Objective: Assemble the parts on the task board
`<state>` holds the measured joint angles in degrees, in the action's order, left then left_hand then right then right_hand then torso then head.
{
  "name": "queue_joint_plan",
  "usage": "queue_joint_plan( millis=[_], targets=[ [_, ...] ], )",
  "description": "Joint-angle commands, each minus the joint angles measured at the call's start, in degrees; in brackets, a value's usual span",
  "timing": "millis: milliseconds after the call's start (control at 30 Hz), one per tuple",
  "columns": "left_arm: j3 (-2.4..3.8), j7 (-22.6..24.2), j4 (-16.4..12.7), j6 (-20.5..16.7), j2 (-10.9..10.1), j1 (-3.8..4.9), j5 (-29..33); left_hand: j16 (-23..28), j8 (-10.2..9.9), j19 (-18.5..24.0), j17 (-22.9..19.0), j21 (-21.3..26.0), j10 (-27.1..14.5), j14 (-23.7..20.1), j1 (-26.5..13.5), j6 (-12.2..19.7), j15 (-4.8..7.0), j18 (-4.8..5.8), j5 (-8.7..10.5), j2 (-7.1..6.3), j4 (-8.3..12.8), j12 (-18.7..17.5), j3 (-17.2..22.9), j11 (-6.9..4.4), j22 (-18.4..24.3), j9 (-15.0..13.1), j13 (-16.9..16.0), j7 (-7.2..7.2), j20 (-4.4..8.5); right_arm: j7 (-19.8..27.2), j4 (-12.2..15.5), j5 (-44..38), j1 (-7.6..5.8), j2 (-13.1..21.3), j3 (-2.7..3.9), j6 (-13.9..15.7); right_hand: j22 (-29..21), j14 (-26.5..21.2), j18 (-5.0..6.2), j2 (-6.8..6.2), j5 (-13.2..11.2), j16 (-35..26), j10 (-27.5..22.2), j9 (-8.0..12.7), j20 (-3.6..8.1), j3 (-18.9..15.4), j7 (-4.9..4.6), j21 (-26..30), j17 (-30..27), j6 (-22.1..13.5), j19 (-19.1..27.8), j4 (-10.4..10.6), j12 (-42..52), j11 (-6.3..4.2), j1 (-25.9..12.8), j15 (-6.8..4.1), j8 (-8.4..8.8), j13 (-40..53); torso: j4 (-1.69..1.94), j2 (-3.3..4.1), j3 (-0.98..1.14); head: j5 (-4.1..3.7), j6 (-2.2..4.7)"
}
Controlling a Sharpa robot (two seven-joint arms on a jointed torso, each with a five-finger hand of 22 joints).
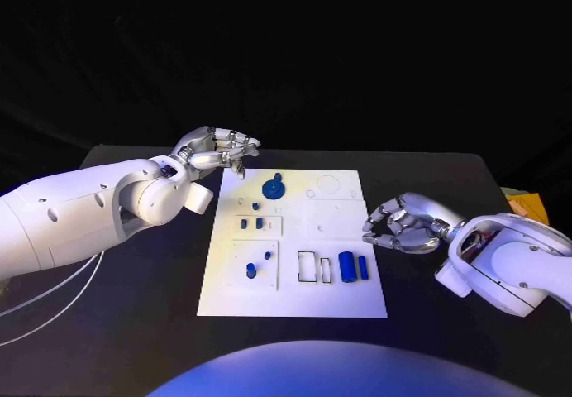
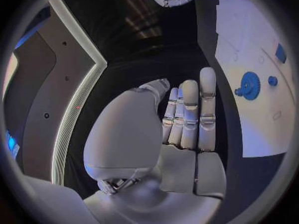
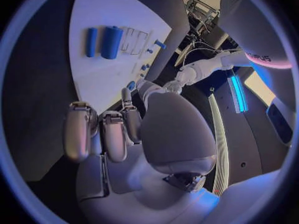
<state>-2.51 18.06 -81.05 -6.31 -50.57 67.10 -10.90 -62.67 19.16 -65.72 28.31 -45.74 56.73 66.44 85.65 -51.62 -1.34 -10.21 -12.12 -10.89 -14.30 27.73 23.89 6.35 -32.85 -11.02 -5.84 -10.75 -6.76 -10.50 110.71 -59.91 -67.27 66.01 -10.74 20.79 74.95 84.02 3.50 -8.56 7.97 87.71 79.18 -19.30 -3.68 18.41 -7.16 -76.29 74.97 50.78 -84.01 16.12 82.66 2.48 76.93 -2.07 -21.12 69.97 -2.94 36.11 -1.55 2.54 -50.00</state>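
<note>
One task board [image 1: 340, 302], one blue gear [image 1: 273, 188], two blue cylinders [image 1: 347, 266] (side by side), two hands [image 1: 403, 229].

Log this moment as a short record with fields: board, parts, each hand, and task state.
board: white task board lying flat in the middle of the black table
gear: blue gear on the board's far part
cylinders: two blue cylinders lying side by side near the board's near right corner
small parts: small blue pieces on the board's left half
left hand: left hand at the board's far left corner, fingers curled in, holding nothing
right hand: right hand beside the board's right edge, fingers curled in, holding nothing
task state: no part in either hand
</note>
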Motion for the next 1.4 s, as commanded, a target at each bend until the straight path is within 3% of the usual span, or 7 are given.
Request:
queue_joint_plan(
  millis=[33, 233, 533, 1033, 1400],
  targets=[
    [0.00, 0.63, -0.07, 0.66, 0.05, 0.01, 0.32, -0.36, -0.03, -0.29, 0.01, 0.37, -0.33, -0.15, -0.50, 0.38, -0.35, -0.35, 0.24, -0.05, 0.03, 0.21, 0.10, -0.03, 0.07, -0.09, -0.05, 0.17, 0.00, -8.38, 1.43, -4.31, 0.60, 0.87, -0.15, -1.05, 5.09, 5.00, -0.69, -0.43, -1.20, 0.50, 0.49, 0.68, 0.15, -0.87, -0.41, -1.00, 10.18, 0.16, -3.50, 0.12, 0.38, 0.23, -0.95, 0.31, 0.96, 1.34, -0.31, -0.32, -0.25, -0.87, 0.00],
    [-0.01, 0.69, -0.28, 0.60, -0.08, 0.00, 0.32, -0.36, -0.03, -0.29, 0.01, 0.37, -0.33, -0.15, -0.50, 0.38, -0.35, -0.35, 0.24, -0.05, 0.03, 0.21, 0.10, -0.03, 0.07, -0.09, -0.05, 0.17, 0.00, -14.42, 2.23, -10.18, 2.66, 1.13, -0.36, 0.53, 6.31, 5.45, -0.93, -1.21, -2.57, 1.42, 0.14, 1.42, 0.00, -3.09, -0.35, -2.39, 12.56, 0.89, -3.64, 0.43, -0.06, 0.26, -3.62, 0.42, 1.74, 1.68, -0.48, -0.45, -0.36, -1.09, 0.00],
    [-0.02, 0.78, -0.83, 0.57, -0.40, 0.00, 0.33, -0.36, 0.00, -0.30, 0.00, 0.41, -0.33, -0.19, -0.48, 0.38, -0.35, -0.35, 0.23, -0.02, 0.07, 0.26, 0.14, -0.03, 0.10, -0.14, -0.06, 0.17, 0.01, -17.71, 1.32, -14.89, 5.25, -2.52, -0.41, 3.63, 6.93, 5.65, -1.04, -1.17, -1.51, 1.78, 0.20, 1.70, -0.01, -5.42, -0.19, -3.07, 13.55, 1.27, -3.69, 0.52, -0.30, 0.16, -5.86, 0.36, 1.87, 2.35, -0.23, -0.29, -0.30, -0.84, 0.00],
    [-0.02, 0.66, -1.15, 0.52, -0.68, 0.01, 0.35, -0.37, 0.01, -0.31, 0.00, 0.44, -0.35, -0.20, -0.48, 0.39, -0.35, -0.35, 0.22, -0.01, 0.11, 0.29, 0.16, -0.03, 0.12, -0.17, -0.07, 0.16, 0.01, -19.04, -0.27, -15.69, 6.84, -6.05, -0.40, 5.70, 7.60, 5.90, -1.21, -0.26, -1.22, 2.18, 0.70, 1.91, -0.06, -6.72, -0.24, -3.89, 14.69, 1.15, -3.85, 0.56, -0.09, 0.22, -7.15, 0.41, 2.07, 3.49, -0.40, -0.35, -0.26, -0.12, 0.00],
    [-0.02, 0.61, -1.25, 0.55, -0.75, 0.01, 0.36, -0.37, 0.01, -0.31, 0.00, 0.44, -0.35, -0.21, -0.46, 0.39, -0.35, -0.35, 0.21, 0.01, 0.12, 0.30, 0.18, -0.04, 0.12, -0.17, -0.07, 0.17, 0.01, -19.27, -1.17, -14.83, 7.75, -8.34, -0.40, 4.18, 7.72, 5.93, -1.22, 0.32, -1.20, 2.21, 0.79, 1.96, -0.10, -7.62, -0.20, -3.99, 14.80, 1.37, -3.85, 0.59, -0.11, 0.20, -8.12, 0.43, 1.99, 3.86, -0.39, -0.29, -0.25, -0.11, 0.00]
  ],
)
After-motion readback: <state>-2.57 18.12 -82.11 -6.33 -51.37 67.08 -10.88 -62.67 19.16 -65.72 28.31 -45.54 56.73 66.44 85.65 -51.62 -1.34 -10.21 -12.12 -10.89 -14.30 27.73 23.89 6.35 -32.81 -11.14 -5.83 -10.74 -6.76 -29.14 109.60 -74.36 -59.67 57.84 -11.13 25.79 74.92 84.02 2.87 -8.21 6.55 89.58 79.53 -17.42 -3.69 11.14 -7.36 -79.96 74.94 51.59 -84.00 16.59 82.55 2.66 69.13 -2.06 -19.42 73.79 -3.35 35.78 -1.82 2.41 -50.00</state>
